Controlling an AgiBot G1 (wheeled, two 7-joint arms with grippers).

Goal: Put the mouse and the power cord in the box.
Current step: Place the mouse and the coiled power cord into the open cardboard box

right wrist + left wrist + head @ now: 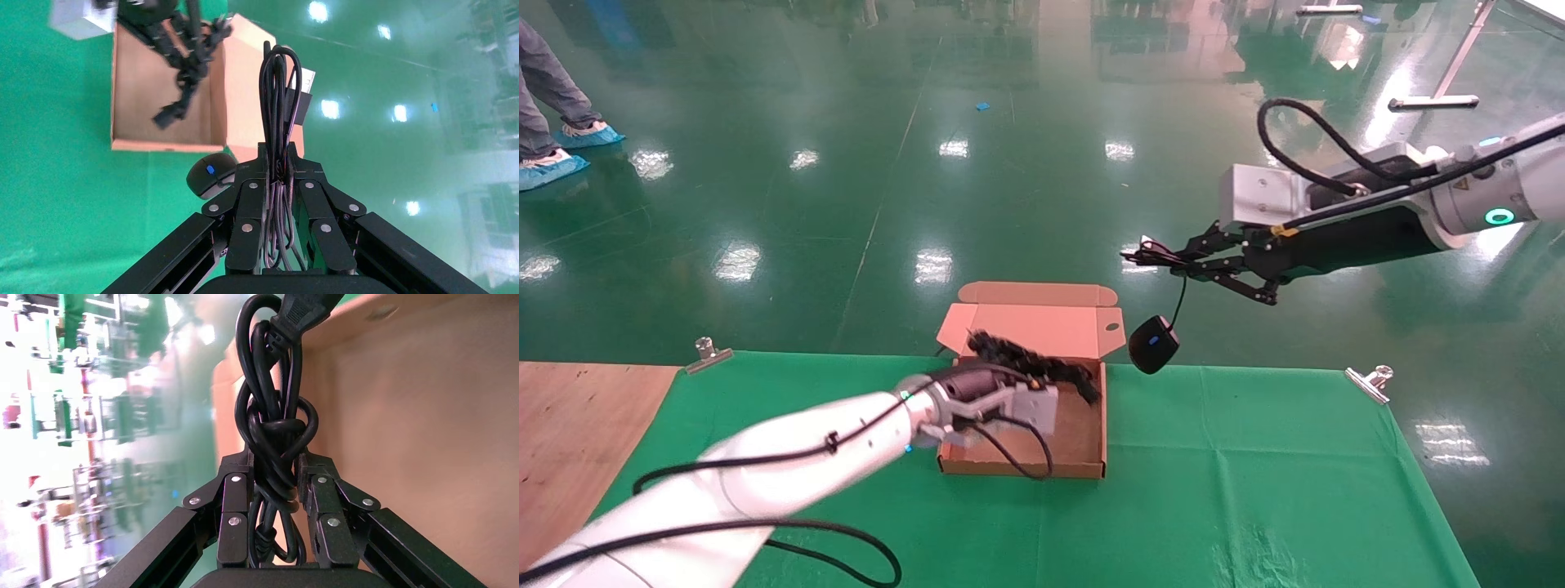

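Over the open box (1083, 445) on the green cloth (1254, 490), the left gripper (273, 478) clamps the knotted power cord (272, 429), the bundle hanging above the box floor. To the right and higher, the right gripper (280, 177) pinches the mouse's coiled thin cord (278, 92), and the mouse (1154, 345) dangles just outside the box's right edge beside the lid (1042, 327).
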